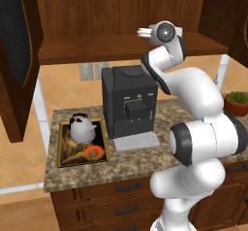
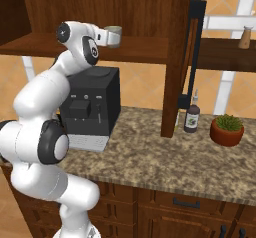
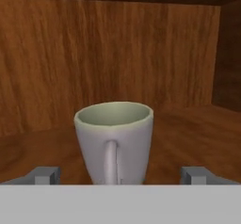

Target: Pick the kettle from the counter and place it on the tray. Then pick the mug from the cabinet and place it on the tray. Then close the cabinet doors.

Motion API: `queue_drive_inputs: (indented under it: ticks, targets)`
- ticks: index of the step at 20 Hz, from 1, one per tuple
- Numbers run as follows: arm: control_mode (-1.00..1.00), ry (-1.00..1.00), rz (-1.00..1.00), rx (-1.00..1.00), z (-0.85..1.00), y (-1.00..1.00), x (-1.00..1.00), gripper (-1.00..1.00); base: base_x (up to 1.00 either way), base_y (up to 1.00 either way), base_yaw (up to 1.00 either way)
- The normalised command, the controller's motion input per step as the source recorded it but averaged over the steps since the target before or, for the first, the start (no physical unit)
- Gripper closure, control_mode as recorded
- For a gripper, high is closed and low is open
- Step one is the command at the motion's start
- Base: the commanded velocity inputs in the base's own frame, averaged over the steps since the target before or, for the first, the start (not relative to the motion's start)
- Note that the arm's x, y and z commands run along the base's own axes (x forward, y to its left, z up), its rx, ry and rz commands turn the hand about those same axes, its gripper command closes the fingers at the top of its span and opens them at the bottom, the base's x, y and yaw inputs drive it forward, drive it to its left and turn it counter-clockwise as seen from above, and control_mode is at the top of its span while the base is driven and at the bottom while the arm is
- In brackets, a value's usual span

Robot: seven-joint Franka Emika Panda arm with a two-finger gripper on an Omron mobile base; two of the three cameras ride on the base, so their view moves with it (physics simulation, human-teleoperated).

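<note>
On the left of the counter [image 1: 145, 164] the kettle [image 1: 81, 127] already sits upright on the tray [image 1: 63, 152], so the first step looks done. The mug [image 3: 115, 143] is the step in hand: it stands on the shelf board of the cabinet [image 1: 121, 11], handle facing the hand, with the gripper [image 3: 120, 175] level with it and its jaws spread wide, one fingertip either side of the mug and neither touching it yet (nothing is held). Carrying the mug to the tray and shutting the cabinet doors [image 1: 17, 55] remain to be done, by my reading.

Moving right, the coffee machine [image 1: 128, 101] stands just beside the tray and directly under the shelf edge, so the mug will probably have to come out forward over that edge before it goes down and left. The tray has only some bare room in front of the kettle, beside an orange round object. Farther right stand a dark bottle [image 2: 191, 118] and a potted plant [image 2: 227, 129], well apart from this path.
</note>
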Motion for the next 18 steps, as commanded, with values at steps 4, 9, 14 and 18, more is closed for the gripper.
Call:
queue_drive_inputs:
  ticks: [4,9,14,18]
  targets:
    - [-1.0,0.03,0.0,0.0,-0.1,0.0,0.3,-1.0,0.0,0.0,0.0]
    - [-1.0,0.03,0.0,0.0,-0.14,0.0,0.24,-1.0,0.0,0.0,0.0]
    - [-1.0,0.0,0.0,0.0,-0.04,-0.05,0.01,1.0,0.0,0.0,0.0]
    - [-1.0,-0.01,0.0,0.0,0.0,-0.06,0.0,1.0,0.0,0.0,0.0]
